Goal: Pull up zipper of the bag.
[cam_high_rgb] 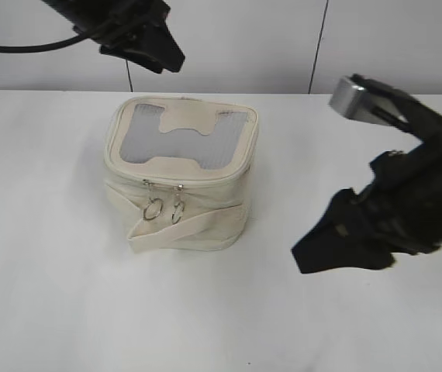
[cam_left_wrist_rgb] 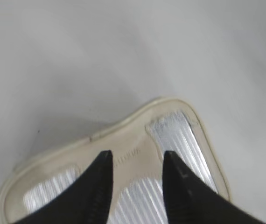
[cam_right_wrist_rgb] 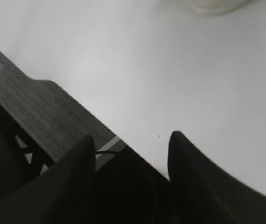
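The cream-white bag (cam_high_rgb: 205,217) stands on the white table, its grey mesh top with an H-shaped patch facing up. The zipper (cam_high_rgb: 176,180) runs round the top rim; its two silver ring pulls (cam_high_rgb: 164,208) hang side by side on the near face above the strap band. My left gripper (cam_high_rgb: 159,56) hovers open and empty above the bag's far edge; in the left wrist view its jaws (cam_left_wrist_rgb: 135,156) frame the bag's top (cam_left_wrist_rgb: 133,154). My right gripper (cam_high_rgb: 314,252) is open and empty to the right of the bag, apart from it; its jaws (cam_right_wrist_rgb: 132,137) hang over the table top.
The white table (cam_high_rgb: 50,271) spreads round the bag. A pale wall with dark seams (cam_high_rgb: 319,46) rises behind. The right wrist view shows the table's front edge and dark floor (cam_right_wrist_rgb: 35,112) below; a sliver of the bag (cam_right_wrist_rgb: 214,5) shows at the top.
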